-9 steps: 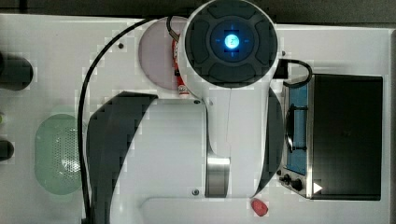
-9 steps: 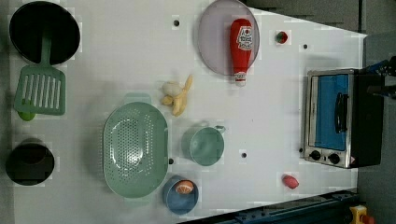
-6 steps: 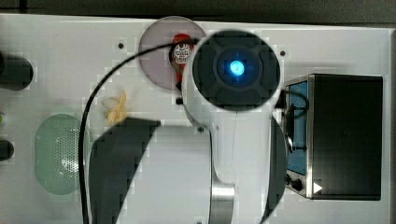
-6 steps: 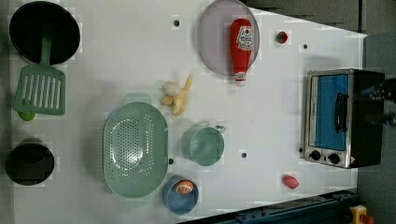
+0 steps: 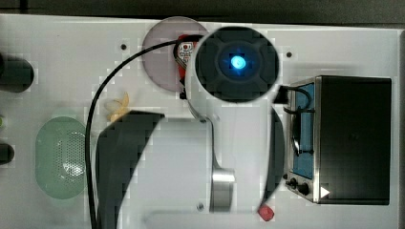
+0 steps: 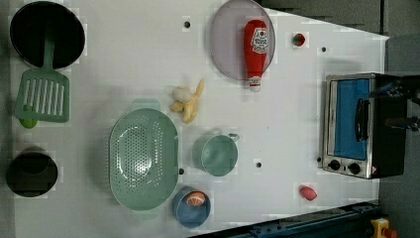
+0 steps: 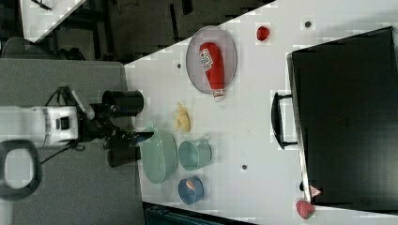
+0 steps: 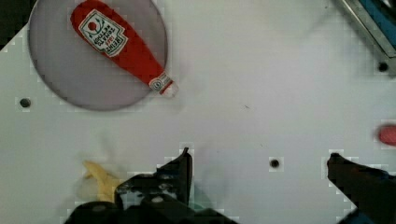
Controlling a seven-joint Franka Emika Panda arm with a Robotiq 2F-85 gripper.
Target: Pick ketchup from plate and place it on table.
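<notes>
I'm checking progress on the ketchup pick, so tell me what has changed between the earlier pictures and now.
In the top view the arm's head has shifted toward the top view's bottom edge, uncovering more of the plate. The tool stands open, holding nothing. The ketchup has not moved: it lies on the plate with its cap over the rim. The banana, colander and toaster oven stayed put.

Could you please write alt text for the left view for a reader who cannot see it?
A red ketchup bottle lies on a lilac-grey plate, cap overhanging its rim, on a white table with a mint colander and toaster oven.
</notes>
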